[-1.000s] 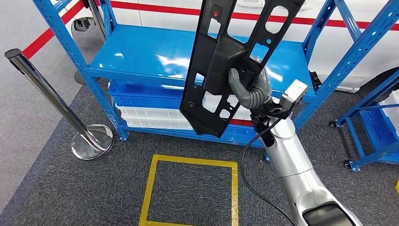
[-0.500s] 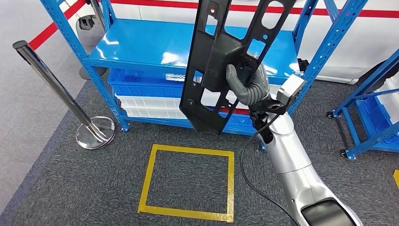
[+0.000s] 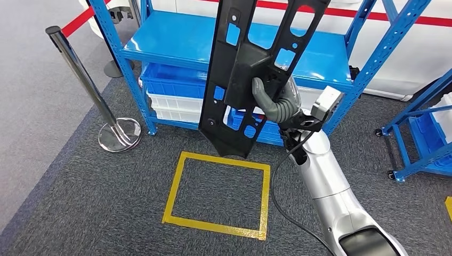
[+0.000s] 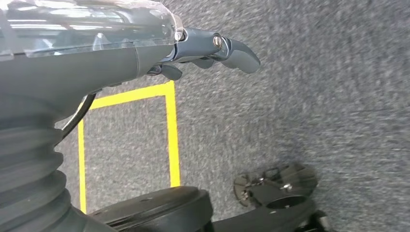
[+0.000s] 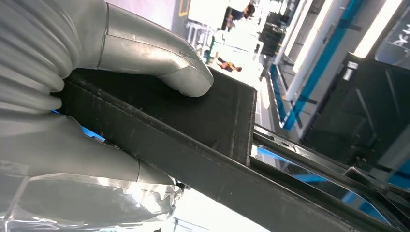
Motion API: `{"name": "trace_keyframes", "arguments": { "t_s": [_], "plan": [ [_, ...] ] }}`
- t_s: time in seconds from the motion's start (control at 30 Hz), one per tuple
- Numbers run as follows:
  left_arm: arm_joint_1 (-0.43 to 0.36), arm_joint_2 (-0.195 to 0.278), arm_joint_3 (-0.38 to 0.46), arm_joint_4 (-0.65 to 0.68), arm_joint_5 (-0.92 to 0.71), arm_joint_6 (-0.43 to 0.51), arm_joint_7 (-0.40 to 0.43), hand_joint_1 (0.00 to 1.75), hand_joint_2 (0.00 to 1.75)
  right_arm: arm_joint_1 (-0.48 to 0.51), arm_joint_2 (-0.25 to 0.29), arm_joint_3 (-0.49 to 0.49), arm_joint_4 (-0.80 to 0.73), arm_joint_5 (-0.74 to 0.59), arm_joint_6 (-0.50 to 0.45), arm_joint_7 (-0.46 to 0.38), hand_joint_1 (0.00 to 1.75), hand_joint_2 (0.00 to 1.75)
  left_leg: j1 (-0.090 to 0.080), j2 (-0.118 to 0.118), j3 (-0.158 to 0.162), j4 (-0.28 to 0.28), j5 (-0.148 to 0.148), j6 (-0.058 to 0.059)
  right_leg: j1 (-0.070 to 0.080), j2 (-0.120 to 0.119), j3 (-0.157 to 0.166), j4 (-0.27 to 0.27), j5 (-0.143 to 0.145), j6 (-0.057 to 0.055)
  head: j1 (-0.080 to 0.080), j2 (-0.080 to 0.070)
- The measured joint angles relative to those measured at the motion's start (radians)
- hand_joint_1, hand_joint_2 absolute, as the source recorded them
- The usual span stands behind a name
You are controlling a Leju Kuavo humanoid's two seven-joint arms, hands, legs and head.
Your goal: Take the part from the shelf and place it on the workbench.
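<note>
The robot's right hand (image 3: 274, 101) grips a long, flat black plastic part (image 3: 250, 69) pierced with many rectangular and rounded cut-outs, holding it upright and slightly tilted in the air in front of the blue steel shelf rack (image 3: 181, 40). The thick grey thumb lies across the near face of the part's raised middle block, and the other fingers wrap behind it; in the right wrist view the thumb (image 5: 159, 60) presses flat on the black block while the rest of the hand closes under it, so the part is clamped between them. The part's lower end hangs just above the far edge of the yellow tape square (image 3: 221, 194) on the grey carpet, in front of the rack's bottom level, where blue and white plastic bins (image 3: 173, 93) are stacked. The rack's glossy blue middle shelf shows through the part's cut-outs.

Left of the rack stands a chrome barrier post (image 3: 88, 88) on a round base, with a red belt running off from its top. Right of the rack stands a second blue frame on castors (image 3: 421, 130).

The left hand (image 4: 212, 50) hangs over the carpet near the yellow square, its dark fingers stretched out open and holding nothing
</note>
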Motion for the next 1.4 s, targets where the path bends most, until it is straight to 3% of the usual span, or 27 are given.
{"name": "trace_keyframes", "arguments": {
  "t_s": [0.07, 0.13, 0.17, 0.23, 0.3, 0.37, 0.43, 0.47, 0.5, 0.57, 0.63, 0.67, 0.73, 0.77, 0.83, 0.87, 0.93, 0.97, 1.0, 1.07, 1.13, 1.2, 1.27, 1.33, 1.4],
  "plan": [
    [0.000, 0.000, -0.001, 0.000, -0.002, -0.001, 0.000, 0.00, 1.75, 0.002, 0.000, 0.000, -0.001, 0.003, 0.002, 0.004, 1.75, 1.75, 0.002, -0.017, -0.014, 0.008, 0.006, -0.005, -0.003, 0.023, 0.090, -0.126, 0.041, -0.004, 0.000, 0.000],
    [-0.001, -0.001, -0.003, 0.000, -0.005, -0.001, 0.000, 0.00, 1.75, 0.002, -0.001, 0.000, -0.005, 0.006, 0.003, 0.004, 1.75, 1.75, 0.002, -0.032, -0.028, 0.018, 0.011, -0.013, -0.004, 0.056, 0.150, -0.227, 0.058, -0.012, 0.000, 0.000],
    [-0.001, -0.001, -0.004, 0.000, -0.006, -0.001, 0.001, 0.00, 1.75, 0.003, -0.002, 0.000, -0.006, 0.008, 0.003, 0.005, 1.75, 1.75, 0.002, -0.038, -0.034, 0.020, 0.014, -0.019, -0.003, 0.065, 0.156, -0.243, 0.055, -0.016, 0.000, 0.000],
    [0.001, -0.001, -0.004, 0.000, -0.007, -0.002, 0.002, 0.00, 1.75, 0.005, -0.002, 0.001, -0.008, 0.012, 0.004, 0.006, 1.75, 1.75, 0.004, -0.051, -0.043, 0.019, 0.021, -0.032, -0.002, 0.049, 0.154, -0.246, 0.061, -0.024, 0.000, 0.000],
    [0.004, 0.000, -0.004, 0.000, -0.005, -0.001, 0.003, 0.00, 1.75, 0.005, 0.000, 0.001, -0.009, 0.014, 0.007, 0.006, 1.75, 1.75, 0.003, -0.031, -0.056, 0.040, 0.005, -0.043, -0.005, 0.028, 0.156, -0.255, 0.068, -0.037, 0.000, 0.000],
    [0.004, 0.000, -0.004, 0.000, -0.001, 0.000, 0.003, 0.00, 1.75, 0.004, 0.001, 0.001, -0.010, 0.016, 0.013, 0.006, 1.75, 1.75, 0.005, 0.007, -0.099, 0.136, -0.051, -0.053, -0.005, 0.004, 0.158, -0.261, 0.072, -0.046, 0.000, 0.000],
    [0.002, 0.000, -0.004, 0.000, 0.000, 0.002, 0.001, 0.00, 1.75, 0.005, 0.001, 0.002, -0.009, 0.019, 0.018, 0.006, 1.75, 1.75, 0.010, 0.020, -0.154, 0.265, -0.103, -0.061, -0.002, -0.021, 0.157, -0.260, 0.072, -0.049, 0.000, 0.000],
    [0.001, 0.000, -0.004, 0.000, 0.000, 0.002, 0.000, 0.00, 1.75, 0.005, 0.001, 0.002, -0.009, 0.020, 0.020, 0.006, 1.75, 1.75, 0.012, 0.022, -0.166, 0.297, -0.109, -0.064, -0.002, -0.034, 0.156, -0.259, 0.072, -0.049, 0.000, 0.000],
    [0.000, 0.000, -0.004, 0.000, 0.000, 0.002, 0.000, 0.00, 1.75, 0.005, 0.001, 0.003, -0.009, 0.020, 0.021, 0.006, 1.75, 1.75, 0.013, 0.026, -0.158, 0.288, -0.095, -0.066, -0.002, -0.046, 0.156, -0.258, 0.071, -0.048, 0.000, 0.000],
    [0.002, 0.001, -0.004, 0.000, -0.002, 0.003, 0.002, 0.00, 1.75, 0.004, 0.001, 0.004, -0.011, 0.021, 0.021, 0.007, 1.75, 1.75, 0.015, 0.049, -0.093, 0.169, -0.036, -0.065, -0.002, -0.067, 0.157, -0.254, 0.068, -0.044, 0.000, 0.000],
    [0.003, 0.001, -0.004, 0.000, -0.007, 0.002, 0.003, 0.00, 1.75, 0.004, 0.000, 0.004, -0.014, 0.021, 0.020, 0.007, 1.75, 1.75, 0.008, 0.086, -0.037, 0.056, -0.001, -0.055, 0.004, -0.083, 0.154, -0.249, 0.066, -0.036, 0.000, 0.000],
    [0.003, 0.001, -0.005, 0.000, -0.009, 0.002, 0.003, 0.00, 1.75, 0.004, -0.001, 0.004, -0.015, 0.021, 0.020, 0.007, 1.75, 1.75, 0.004, 0.095, -0.029, 0.033, 0.002, -0.047, 0.008, -0.092, 0.153, -0.247, 0.066, -0.032, 0.000, 0.000],
    [0.005, 0.001, -0.006, 0.000, -0.012, 0.002, 0.003, 0.00, 1.75, 0.005, -0.002, 0.004, -0.016, 0.022, 0.020, 0.007, 1.75, 1.75, 0.001, 0.080, -0.035, 0.029, 0.006, -0.031, 0.010, -0.109, 0.150, -0.249, 0.069, -0.023, 0.000, 0.000],
    [0.007, 0.001, -0.006, 0.000, -0.012, 0.002, 0.004, 0.00, 1.75, 0.006, -0.002, 0.004, -0.017, 0.022, 0.021, 0.008, 1.75, 1.75, 0.001, 0.070, -0.037, 0.026, 0.010, -0.024, 0.008, -0.104, 0.149, -0.246, 0.064, -0.017, 0.000, 0.000],
    [0.009, 0.002, -0.007, 0.000, -0.013, 0.001, 0.005, 0.00, 1.75, 0.006, -0.006, 0.004, -0.021, 0.021, 0.020, 0.009, 1.75, 1.75, 0.004, 0.052, -0.040, 0.020, 0.019, -0.010, 0.002, -0.059, 0.129, -0.199, 0.026, -0.009, 0.000, 0.000],
    [0.008, 0.001, -0.008, 0.000, -0.014, 0.001, 0.005, 0.00, 1.75, 0.008, -0.008, 0.003, -0.024, 0.021, 0.020, 0.009, 1.75, 1.75, 0.004, 0.043, -0.041, 0.018, 0.022, -0.006, 0.000, -0.029, 0.106, -0.144, -0.007, -0.007, 0.000, 0.000],
    [0.005, 0.001, -0.012, 0.000, -0.014, 0.000, 0.007, 0.00, 1.75, 0.015, -0.013, 0.003, -0.026, 0.021, 0.020, 0.009, 1.75, 1.75, 0.003, 0.021, -0.044, 0.018, 0.025, 0.000, 0.000, -0.001, 0.045, -0.008, -0.067, -0.007, 0.000, 0.000],
    [0.005, 0.001, -0.014, 0.000, -0.013, 0.000, 0.008, 0.00, 1.75, 0.020, -0.015, 0.003, -0.026, 0.021, 0.020, 0.009, 1.75, 1.75, 0.002, 0.008, -0.045, 0.019, 0.026, 0.001, 0.001, 0.002, 0.025, 0.034, -0.076, -0.007, 0.000, 0.000],
    [0.006, 0.001, -0.014, 0.000, -0.012, 0.000, 0.009, 0.00, 1.75, 0.025, -0.016, 0.003, -0.026, 0.021, 0.020, 0.009, 1.75, 1.75, 0.001, -0.006, -0.046, 0.021, 0.027, 0.001, 0.001, 0.004, 0.023, 0.039, -0.065, -0.009, 0.000, 0.000],
    [0.006, 0.001, -0.015, 0.000, -0.011, 0.000, 0.010, 0.00, 1.75, 0.029, -0.018, 0.003, -0.028, 0.021, 0.020, 0.009, 1.75, 1.75, 0.001, -0.032, -0.046, 0.025, 0.027, -0.001, 0.001, 0.017, 0.072, -0.065, 0.004, -0.015, 0.000, 0.000],
    [0.004, 0.000, -0.017, 0.000, -0.011, 0.000, 0.011, 0.00, 1.75, 0.028, -0.021, 0.003, -0.031, 0.021, 0.020, 0.009, 1.75, 1.75, 0.001, -0.055, -0.053, 0.030, 0.029, -0.007, -0.003, 0.065, 0.130, -0.191, 0.054, -0.020, 0.000, 0.000],
    [0.003, -0.001, -0.017, 0.000, -0.011, 0.000, 0.013, 0.00, 1.75, 0.028, -0.022, 0.003, -0.034, 0.021, 0.020, 0.010, 1.75, 1.75, 0.005, -0.076, -0.065, 0.033, 0.034, -0.020, -0.002, 0.091, 0.144, -0.233, 0.059, -0.022, 0.000, 0.000],
    [0.003, -0.002, -0.017, 0.000, -0.011, 0.001, 0.015, 0.00, 1.75, 0.029, -0.023, 0.003, -0.034, 0.021, 0.021, 0.010, 1.75, 1.75, 0.008, -0.092, -0.074, 0.031, 0.040, -0.033, -0.003, 0.066, 0.145, -0.242, 0.064, -0.028, 0.000, 0.000],
    [0.004, -0.002, -0.017, -0.001, -0.010, 0.002, 0.016, 0.00, 1.75, 0.028, -0.023, 0.003, -0.035, 0.021, 0.022, 0.009, 1.75, 1.75, 0.004, -0.058, -0.089, 0.064, 0.016, -0.043, -0.007, 0.039, 0.151, -0.253, 0.069, -0.040, -0.001, 0.000],
    [0.003, -0.002, -0.018, -0.001, -0.010, 0.002, 0.014, 0.00, 1.75, 0.029, -0.024, 0.003, -0.037, 0.021, 0.022, 0.008, 1.75, 1.75, 0.003, 0.001, -0.137, 0.176, -0.044, -0.051, -0.004, 0.012, 0.154, -0.257, 0.071, -0.047, -0.002, 0.000]
  ]
}}
